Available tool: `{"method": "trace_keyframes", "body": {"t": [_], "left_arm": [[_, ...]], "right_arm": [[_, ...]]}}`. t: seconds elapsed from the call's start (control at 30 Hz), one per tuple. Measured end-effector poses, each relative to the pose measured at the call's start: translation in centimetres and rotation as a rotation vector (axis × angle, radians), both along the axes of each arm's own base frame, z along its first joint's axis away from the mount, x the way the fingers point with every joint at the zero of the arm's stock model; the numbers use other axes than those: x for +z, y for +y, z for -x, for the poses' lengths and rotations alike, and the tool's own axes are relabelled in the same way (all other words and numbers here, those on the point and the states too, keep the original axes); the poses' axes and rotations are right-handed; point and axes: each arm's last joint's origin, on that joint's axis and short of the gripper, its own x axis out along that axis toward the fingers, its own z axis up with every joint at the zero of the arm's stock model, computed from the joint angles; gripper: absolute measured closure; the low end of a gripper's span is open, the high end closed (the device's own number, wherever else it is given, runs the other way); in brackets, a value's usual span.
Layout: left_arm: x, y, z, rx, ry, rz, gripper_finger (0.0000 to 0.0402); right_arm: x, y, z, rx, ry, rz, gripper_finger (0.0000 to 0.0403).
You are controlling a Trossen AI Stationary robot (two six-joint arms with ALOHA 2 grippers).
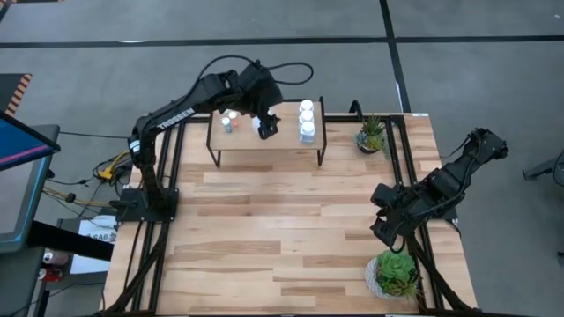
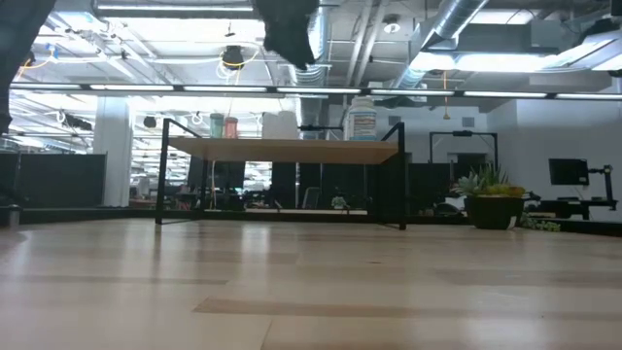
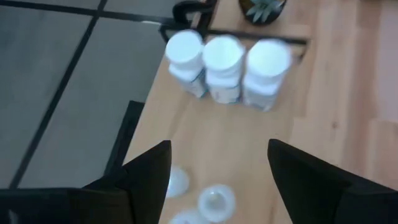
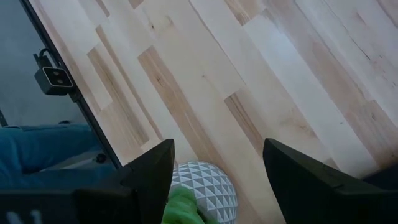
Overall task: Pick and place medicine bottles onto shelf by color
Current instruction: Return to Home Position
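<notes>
The shelf [image 1: 284, 141] was seen at the upper centre of the high view, standing on the worktop [image 1: 291, 229]; the left tool [image 1: 266, 126] was poised just above the shelf's middle, fingers spread wide, nothing gripped. From the left wrist view, three white bottles [image 3: 225, 65] were caught in a tight row, side by side, ahead of the spread fingers; the small clear bottles [image 3: 214, 200] were glimpsed on the board beneath the tool. In the high view, small coloured bottles [image 1: 228, 121] were set at the shelf's left end and the white ones at its right end. The right tool [image 1: 385, 231] was found at the lower right over the worktop, likewise wide and empty, near a potted plant [image 1: 394, 273]; a second plant [image 1: 373, 134] was noted just right of the shelf.
</notes>
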Motion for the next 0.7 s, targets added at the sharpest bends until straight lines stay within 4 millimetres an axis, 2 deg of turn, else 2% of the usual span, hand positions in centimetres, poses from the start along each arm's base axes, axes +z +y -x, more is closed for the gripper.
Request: {"method": "trace_keyframes", "body": {"t": [0.1, 0.23, 0.47, 0.53, 0.6, 0.7], "left_arm": [[1.7, -1.3, 0.4, -0.002, -0.013, 0.020, 0.0150], [2.9, -2.8, 1.0, -0.009, -0.001, 0.048, 0.0150], [2.9, -4.6, 1.1, -0.013, 0.045, 0.102, 0.0150], [2.7, -5.1, 1.3, -0.026, 0.082, 0.111, 0.0150], [2.7, -5.6, 1.6, -0.034, 0.111, 0.118, 0.0150], [3.5, -6.4, 2.7, -0.037, 0.154, 0.129, 0.0150]], "right_arm": [[0.0, 0.0, 0.0, 0.000, -0.001, 0.000, 0.0132], [0.0, 0.1, 0.0, -0.052, 0.018, -0.053, 0.0132], [0.0, -0.2, -0.2, -0.025, 0.009, -0.026, 0.0132], [0.0, -0.4, -0.4, -0.075, -0.003, -0.026, 0.0132], [0.1, -0.5, -0.5, -0.064, -0.044, 0.015, 0.0132], [1.3, -0.7, -0.5, 0.039, -0.211, 0.070, 0.0132]]}}
